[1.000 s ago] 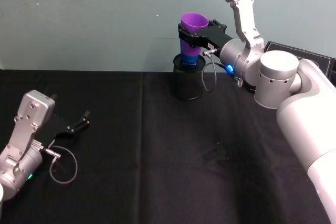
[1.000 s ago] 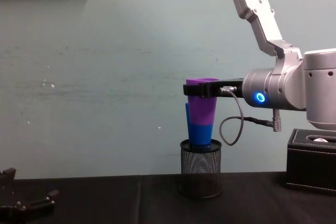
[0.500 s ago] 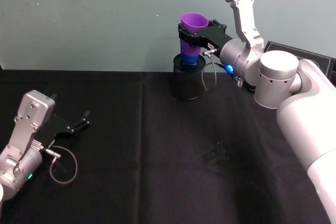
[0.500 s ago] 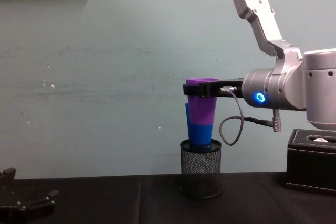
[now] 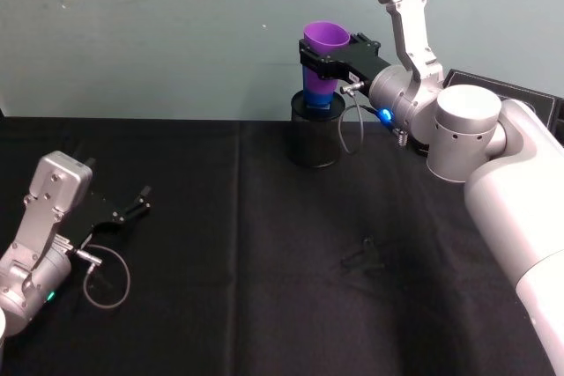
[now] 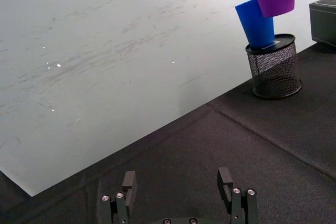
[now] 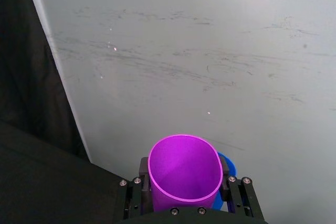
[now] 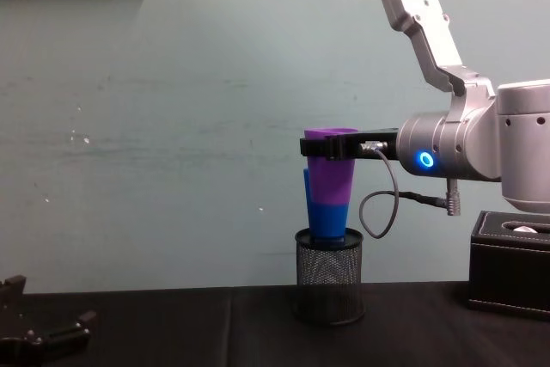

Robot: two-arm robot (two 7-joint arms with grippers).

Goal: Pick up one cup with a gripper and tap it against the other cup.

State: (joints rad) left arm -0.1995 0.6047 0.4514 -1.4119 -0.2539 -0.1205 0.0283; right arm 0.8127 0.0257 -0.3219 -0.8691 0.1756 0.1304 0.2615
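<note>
My right gripper is shut on the purple cup just below its rim, holding it upright in the air. The blue cup stands upright on an upturned black wire-mesh holder at the back of the table. In the chest view the purple cup hangs right against the blue one's upper side; I cannot tell if they touch. In the right wrist view the blue cup's rim peeks out behind the purple cup. My left gripper rests open near the table's left side, holding nothing.
A black box sits at the back right beside the right arm. Black cloth covers the table, and a pale wall rises just behind the holder. A cable loop lies by the left arm.
</note>
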